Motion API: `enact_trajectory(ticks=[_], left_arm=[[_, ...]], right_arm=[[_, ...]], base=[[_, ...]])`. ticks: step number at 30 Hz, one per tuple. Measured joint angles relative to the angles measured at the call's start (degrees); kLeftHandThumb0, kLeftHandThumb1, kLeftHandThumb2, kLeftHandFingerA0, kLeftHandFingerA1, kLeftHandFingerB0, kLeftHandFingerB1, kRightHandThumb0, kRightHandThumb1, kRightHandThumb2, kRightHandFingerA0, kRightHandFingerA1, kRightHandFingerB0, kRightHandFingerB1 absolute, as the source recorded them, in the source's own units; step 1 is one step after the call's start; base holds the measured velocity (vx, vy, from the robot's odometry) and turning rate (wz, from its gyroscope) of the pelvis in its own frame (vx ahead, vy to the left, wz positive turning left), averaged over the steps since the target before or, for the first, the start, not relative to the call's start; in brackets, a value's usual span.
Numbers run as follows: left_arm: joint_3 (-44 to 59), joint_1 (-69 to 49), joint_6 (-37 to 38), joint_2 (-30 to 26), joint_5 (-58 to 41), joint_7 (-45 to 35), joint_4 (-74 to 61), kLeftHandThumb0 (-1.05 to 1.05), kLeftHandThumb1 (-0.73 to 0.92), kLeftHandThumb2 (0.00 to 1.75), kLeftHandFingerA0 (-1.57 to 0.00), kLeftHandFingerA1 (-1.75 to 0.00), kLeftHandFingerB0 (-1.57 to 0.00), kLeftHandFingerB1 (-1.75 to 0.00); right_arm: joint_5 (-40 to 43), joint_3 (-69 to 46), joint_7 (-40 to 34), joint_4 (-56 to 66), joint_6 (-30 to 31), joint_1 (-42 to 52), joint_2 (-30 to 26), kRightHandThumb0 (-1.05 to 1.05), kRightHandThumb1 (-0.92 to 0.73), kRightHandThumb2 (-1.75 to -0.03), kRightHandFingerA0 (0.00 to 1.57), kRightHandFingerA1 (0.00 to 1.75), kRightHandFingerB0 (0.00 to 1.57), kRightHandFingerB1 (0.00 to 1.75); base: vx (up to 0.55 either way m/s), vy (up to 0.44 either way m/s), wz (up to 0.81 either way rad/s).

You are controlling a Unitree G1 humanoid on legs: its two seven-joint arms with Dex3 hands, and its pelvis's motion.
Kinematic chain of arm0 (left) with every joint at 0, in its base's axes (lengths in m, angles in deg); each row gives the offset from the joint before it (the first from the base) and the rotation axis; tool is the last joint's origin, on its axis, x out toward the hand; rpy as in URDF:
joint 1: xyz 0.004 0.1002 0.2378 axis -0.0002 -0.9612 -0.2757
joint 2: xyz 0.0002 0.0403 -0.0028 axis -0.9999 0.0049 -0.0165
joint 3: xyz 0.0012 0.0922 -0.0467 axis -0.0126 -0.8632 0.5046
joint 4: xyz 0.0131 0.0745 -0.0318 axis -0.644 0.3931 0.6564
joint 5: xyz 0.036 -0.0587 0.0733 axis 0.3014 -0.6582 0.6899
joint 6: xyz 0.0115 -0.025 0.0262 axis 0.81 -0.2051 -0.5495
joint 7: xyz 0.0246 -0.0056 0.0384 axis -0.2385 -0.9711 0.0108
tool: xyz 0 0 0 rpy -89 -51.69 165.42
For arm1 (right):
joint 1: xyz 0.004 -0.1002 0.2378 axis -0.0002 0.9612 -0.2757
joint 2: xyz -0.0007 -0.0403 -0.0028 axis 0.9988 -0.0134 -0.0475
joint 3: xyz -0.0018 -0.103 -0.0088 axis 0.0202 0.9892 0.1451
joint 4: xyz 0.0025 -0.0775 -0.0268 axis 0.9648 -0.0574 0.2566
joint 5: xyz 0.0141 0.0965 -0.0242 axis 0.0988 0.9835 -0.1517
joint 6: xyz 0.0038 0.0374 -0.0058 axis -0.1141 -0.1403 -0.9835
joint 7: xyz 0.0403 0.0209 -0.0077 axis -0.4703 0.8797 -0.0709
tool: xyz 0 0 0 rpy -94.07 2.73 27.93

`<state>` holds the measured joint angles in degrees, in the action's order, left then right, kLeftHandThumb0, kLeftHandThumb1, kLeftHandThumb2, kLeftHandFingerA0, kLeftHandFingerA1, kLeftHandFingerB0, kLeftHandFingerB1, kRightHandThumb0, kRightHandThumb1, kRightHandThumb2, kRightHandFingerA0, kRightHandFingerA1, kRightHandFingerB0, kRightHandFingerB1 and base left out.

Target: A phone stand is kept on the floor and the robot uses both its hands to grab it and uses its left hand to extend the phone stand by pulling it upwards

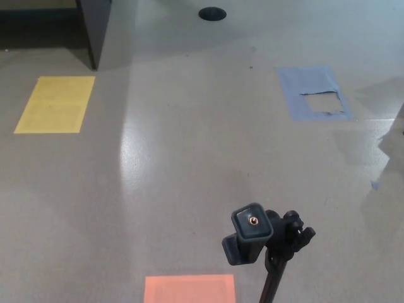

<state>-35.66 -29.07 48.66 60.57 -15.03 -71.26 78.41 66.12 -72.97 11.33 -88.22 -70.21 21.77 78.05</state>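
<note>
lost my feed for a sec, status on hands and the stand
Both hands out of view. Phone stand upright on floor, untouched. Nothing blocking it.

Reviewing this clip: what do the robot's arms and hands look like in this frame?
Nothing to describe: neither arm nor hand shows in the head view. Only the black phone stand rises from the grey floor, among yellow, blue and orange floor patches.

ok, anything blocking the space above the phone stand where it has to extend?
Nothing visible. The phone stand stands alone on bare floor; no object shows above or beside its head. Neither hand is in view.
</note>
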Motion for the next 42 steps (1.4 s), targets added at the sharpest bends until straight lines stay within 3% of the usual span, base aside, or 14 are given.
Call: enact_trajectory(ticks=[3, 4, 8, 9, 10, 12, 13, 25, 31, 32, 33, 35, 42], left_arm=[[1.16, -1.80, 1.65, 1.41, -0.97, -0.01, -4.37, -0.65, 0.75, 0.63, -0.31, -0.35, -0.38, -0.36], [1.60, -2.48, 2.32, 1.84, -1.36, -0.01, -5.95, -0.71, 0.61, 0.95, -0.20, -0.45, -0.36, -0.51], [2.84, -4.22, 4.24, 3.26, -2.47, -0.02, -9.83, -0.73, 0.61, 0.95, -0.21, -0.45, -0.36, -0.50], [3.24, -4.67, 4.77, 3.65, -2.95, -0.03, -10.79, -0.64, 0.74, 0.62, -0.31, -0.35, -0.37, -0.35], [3.51, -4.93, 5.17, 3.83, -3.24, -0.04, -11.36, -0.74, 0.62, 0.94, -0.24, -0.46, -0.33, -0.49], [4.10, -5.42, 6.14, 4.21, -3.84, -0.08, -12.39, -0.74, 0.62, 0.95, -0.23, -0.46, -0.34, -0.49], [4.39, -5.54, 6.72, 4.42, -4.17, -0.12, -12.62, -0.64, 0.74, 0.62, -0.31, -0.35, -0.37, -0.35], [5.24, -6.64, 10.44, 4.92, -6.38, -1.20, -13.28, -0.63, 0.74, 0.62, -0.29, -0.35, -0.33, -0.33], [5.20, -6.82, 11.80, 4.93, -6.62, -1.99, -12.82, -0.67, 0.62, 0.60, -0.32, -0.35, -0.31, -0.32], [5.22, -6.87, 11.93, 4.93, -6.74, -2.12, -12.80, -0.67, 0.57, 0.58, -0.34, -0.35, -0.32, -0.32], [5.28, -6.88, 12.11, 4.95, -6.84, -2.22, -12.75, -0.66, 0.56, 0.58, -0.34, -0.35, -0.33, -0.32], [5.48, -6.91, 12.67, 5.07, -7.14, -2.34, -12.71, -0.63, 0.49, 0.56, -0.33, -0.35, -0.32, -0.32], [5.40, -6.85, 13.70, 5.76, -8.64, -3.24, -12.72, -0.58, 0.40, 0.53, -0.33, -0.34, -0.32, -0.31]], right_arm=[[1.69, -0.61, 0.86, 3.86, -2.35, 1.58, 0.51, -0.61, -0.64, -0.60, 0.27, 0.30, 0.32, 0.32], [2.47, -0.93, 1.31, 5.16, -3.32, 2.11, 0.77, -0.61, -0.64, -0.60, 0.26, 0.30, 0.32, 0.32], [4.78, -1.87, 2.60, 8.06, -6.17, 3.59, 1.21, -0.62, -0.64, -0.60, 0.27, 0.30, 0.32, 0.32], [5.55, -2.16, 3.06, 8.78, -7.09, 4.02, 1.28, -0.61, -0.64, -0.60, 0.27, 0.30, 0.32, 0.32], [6.03, -2.31, 3.35, 9.20, -7.70, 4.27, 1.32, -0.61, -0.64, -0.59, 0.27, 0.30, 0.32, 0.32], [7.15, -2.60, 4.05, 9.97, -9.15, 4.70, 1.45, -0.62, -0.63, -0.59, 0.28, 0.30, 0.33, 0.32], [7.83, -2.81, 4.46, 10.18, -9.99, 4.84, 1.55, -0.62, -0.63, -0.59, 0.28, 0.30, 0.33, 0.33], [11.32, -3.86, 7.26, 10.82, -15.56, 5.79, 1.73, -0.64, -0.63, -0.59, 0.26, 0.30, 0.30, 0.32], [11.78, -3.86, 8.03, 11.13, -15.87, 6.07, 1.62, -0.69, -0.56, -0.57, 0.19, 0.28, 0.15, 0.29], [11.86, -3.74, 8.19, 11.32, -15.87, 6.11, 1.59, -0.81, -0.51, -0.82, 0.12, 0.27, 0.11, 0.17], [11.88, -3.58, 8.33, 11.48, -15.87, 6.16, 1.54, -0.71, -0.44, -0.85, 0.04, 0.22, 0.02, 0.17], [11.72, -3.16, 8.60, 11.72, -15.86, 6.24, 1.29, -0.84, -0.50, -0.84, 0.00, 0.00, 0.00, 0.01], [9.28, -2.61, 8.33, 11.80, -15.77, 5.87, -0.12, -0.86, -0.48, -0.88, 0.00, 0.00, 0.00, 0.05]], base=[[0.00, 0.000, 0.00], [0.00, 0.000, 0.00], [0.00, 0.000, 0.00], [0.00, 0.000, 0.00], [0.00, 0.000, 0.00], [0.00, 0.000, 0.00], [0.00, 0.000, 0.00], [0.00, 0.000, 0.00], [0.00, 0.000, 0.00], [0.00, 0.000, 0.00], [0.00, 0.000, 0.00], [0.00, 0.000, 0.00], [0.00, 0.000, 0.00]])
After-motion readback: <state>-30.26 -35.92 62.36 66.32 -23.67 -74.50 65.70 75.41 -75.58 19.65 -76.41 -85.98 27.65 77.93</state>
